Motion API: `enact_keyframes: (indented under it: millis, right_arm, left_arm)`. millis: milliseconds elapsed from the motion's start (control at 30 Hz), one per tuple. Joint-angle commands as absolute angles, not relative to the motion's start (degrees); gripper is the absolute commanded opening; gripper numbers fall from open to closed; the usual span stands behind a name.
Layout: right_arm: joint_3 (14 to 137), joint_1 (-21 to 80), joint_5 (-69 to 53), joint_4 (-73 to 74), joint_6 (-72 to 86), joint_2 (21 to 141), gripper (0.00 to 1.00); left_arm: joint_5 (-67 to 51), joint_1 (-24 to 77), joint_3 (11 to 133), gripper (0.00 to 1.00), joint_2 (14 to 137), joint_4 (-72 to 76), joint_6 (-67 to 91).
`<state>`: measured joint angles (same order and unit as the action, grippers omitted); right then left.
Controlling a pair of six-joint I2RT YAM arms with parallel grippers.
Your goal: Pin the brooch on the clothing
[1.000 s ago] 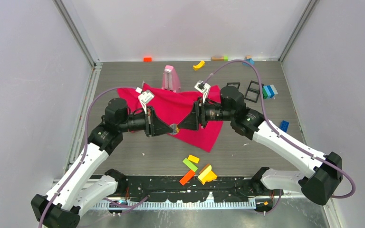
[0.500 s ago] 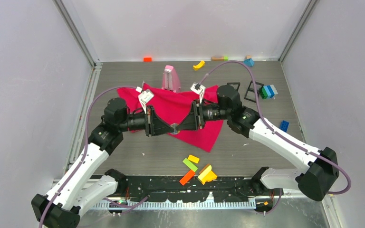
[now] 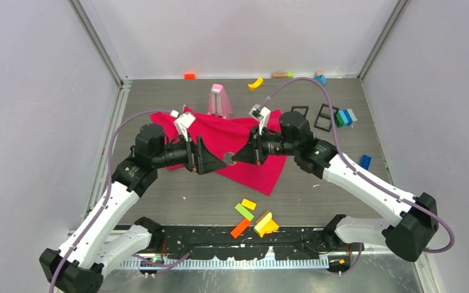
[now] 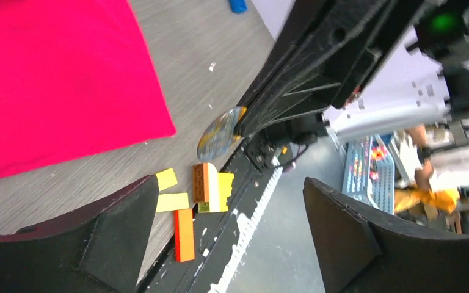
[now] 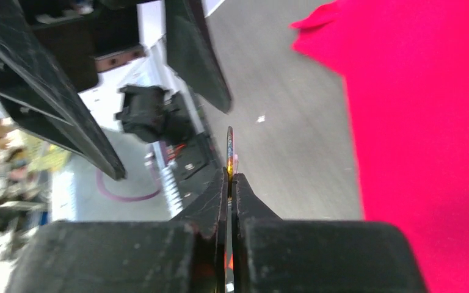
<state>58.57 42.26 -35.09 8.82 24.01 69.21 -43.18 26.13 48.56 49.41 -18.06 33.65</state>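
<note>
The clothing [image 3: 244,137] is a crimson-pink T-shirt spread on the grey table; it also shows in the left wrist view [image 4: 55,79] and the right wrist view [image 5: 427,110]. The brooch [image 3: 228,158] is a small round disc held in the air above the shirt's front edge. My right gripper [image 3: 233,159] is shut on it; the brooch [image 5: 229,152] sticks out edge-on past the right gripper [image 5: 230,177]. My left gripper [image 3: 215,160] faces it from the left, open and empty. In the left wrist view the brooch [image 4: 220,133] hangs beyond my open left gripper [image 4: 229,186].
Loose coloured bricks [image 3: 253,218] lie near the front edge, also seen as bricks [image 4: 210,189] under the left wrist. A pink object [image 3: 220,101] stands behind the shirt. Black frames [image 3: 325,117], blue bricks [image 3: 365,162] and a yellow piece [image 3: 255,83] lie to the right and back.
The right gripper has shut on the brooch. The left gripper, shut on it before, has opened and let it go.
</note>
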Motion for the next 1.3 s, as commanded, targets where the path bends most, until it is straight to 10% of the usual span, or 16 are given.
enact_keyframes:
  millis: [0, 567, 1267]
  right_arm:
    - [57.7, 43.1, -18.7, 9.8, 11.0, 63.9, 0.01]
    - [49.3, 66.8, 11.4, -6.0, -27.0, 60.1, 0.01]
    - [50.4, 73.9, 20.4, -9.9, -38.3, 66.3, 0.01]
  left_arm:
    - [-31.2, 25.9, 55.2, 0.93, 49.5, -27.1, 40.0]
    - [-30.4, 25.3, 48.9, 0.94, 50.5, -27.2, 65.6]
    - [-32.4, 25.3, 44.6, 0.37, 50.3, -20.1, 69.5]
